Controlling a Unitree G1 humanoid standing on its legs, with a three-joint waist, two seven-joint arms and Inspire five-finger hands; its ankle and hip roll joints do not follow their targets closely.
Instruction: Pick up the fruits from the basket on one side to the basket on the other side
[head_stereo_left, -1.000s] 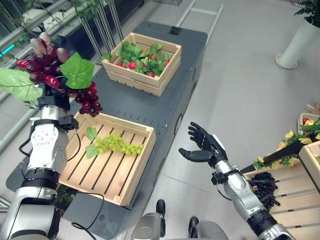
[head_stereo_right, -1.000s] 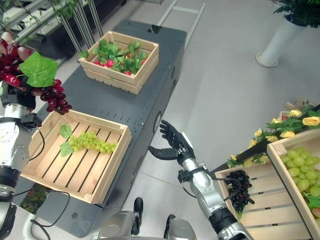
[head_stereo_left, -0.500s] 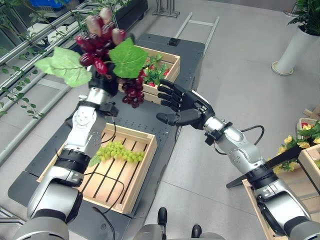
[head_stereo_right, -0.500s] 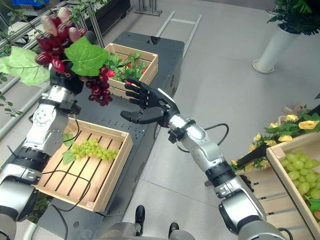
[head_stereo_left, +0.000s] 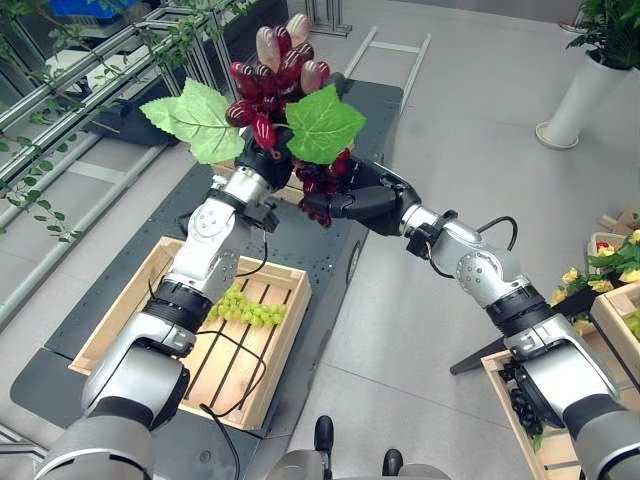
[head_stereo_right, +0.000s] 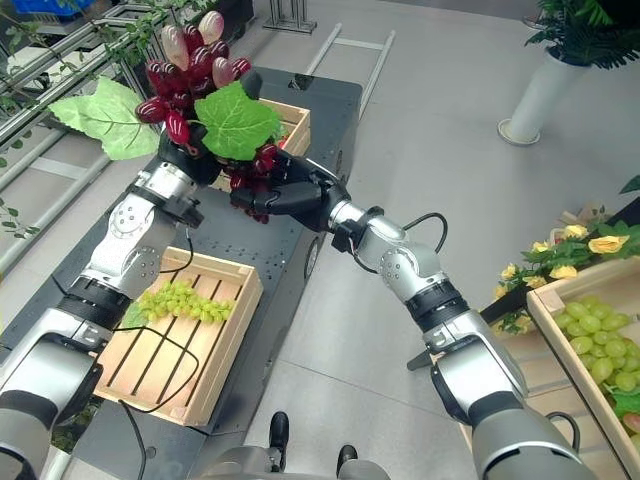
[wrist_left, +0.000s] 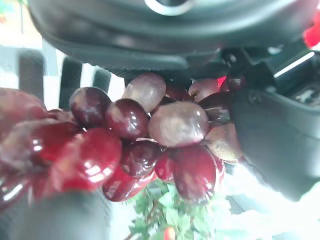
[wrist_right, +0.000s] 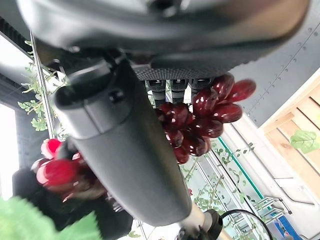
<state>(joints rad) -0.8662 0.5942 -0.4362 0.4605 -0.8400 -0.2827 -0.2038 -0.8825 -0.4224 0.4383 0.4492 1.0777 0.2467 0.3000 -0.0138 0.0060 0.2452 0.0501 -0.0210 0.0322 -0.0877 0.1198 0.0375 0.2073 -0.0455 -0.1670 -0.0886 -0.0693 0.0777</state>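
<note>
- The left hand (head_stereo_left: 268, 163) is raised high over the dark platform (head_stereo_left: 320, 230), its fingers curled round the upper part of a bunch of red grapes (head_stereo_left: 275, 75) with two green leaves (head_stereo_left: 255, 118).
- The right hand (head_stereo_left: 365, 203) reaches in from the right and meets the hanging lower end of the same bunch; its fingers and thumb are still open round those lower grapes, as its wrist view shows (wrist_right: 200, 125).
- The bunch hangs in the air between the two hands, above the platform and apart from both crates.
- Near left on the platform lies a slatted wooden crate (head_stereo_left: 120, 325) with a bunch of green grapes (head_stereo_left: 245, 308) in it.
- Farther back, a second wooden crate (head_stereo_right: 290, 118) is mostly hidden behind the bunch.
- At the right edge stand more wooden crates, one holding green grapes (head_stereo_right: 600, 345), another dark grapes (head_stereo_left: 525, 405).
</note>
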